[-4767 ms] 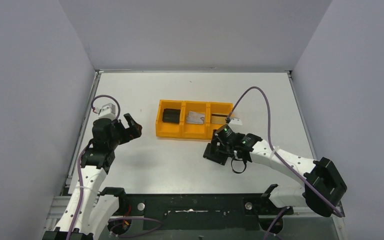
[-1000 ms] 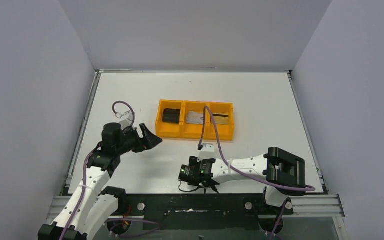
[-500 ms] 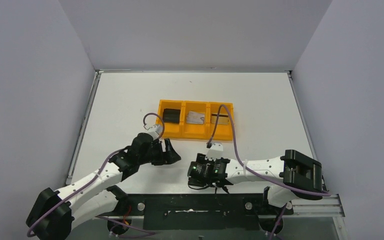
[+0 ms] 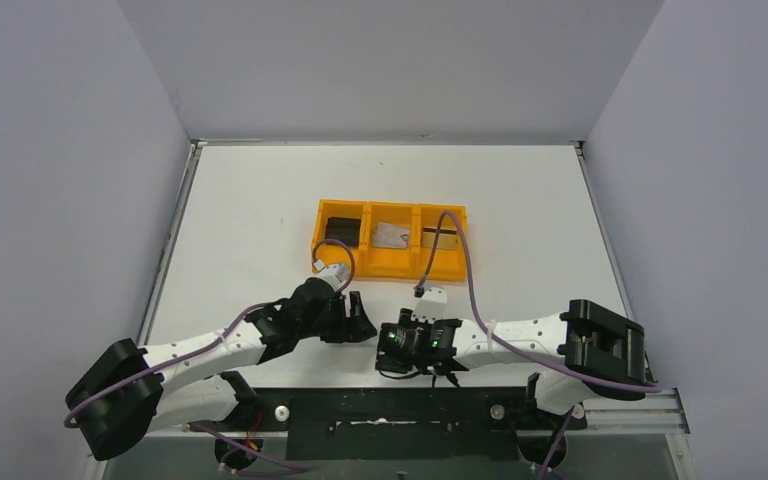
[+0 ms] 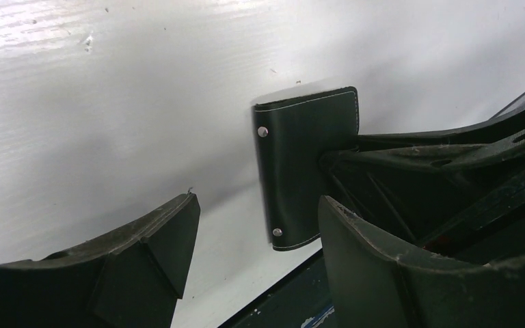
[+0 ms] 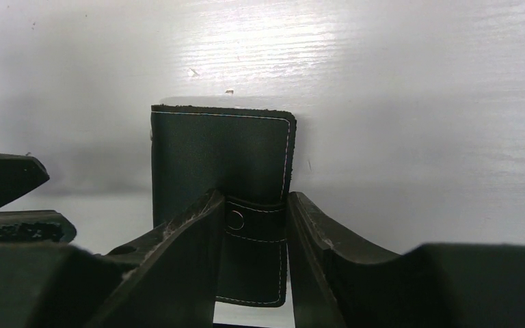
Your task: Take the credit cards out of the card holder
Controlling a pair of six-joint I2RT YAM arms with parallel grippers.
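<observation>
desk (image 4: 260, 200): black card holder (image 6: 222, 150) lies shut near the front edge | card holder: looks thin, likely light, bendy and a bit slippery, white stitches, shiny snaps (image 5: 263, 131) | tab (image 6: 260, 229): small, a good place to hold | right pincer (image 6: 254, 201): pinches that tab | left pincer (image 5: 258, 205): spread wide, just beside the holder

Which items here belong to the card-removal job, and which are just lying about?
Job: card holder, in the right pincer; silvery-grey card; gold card.
Lying about: black block; orange tray.
</observation>
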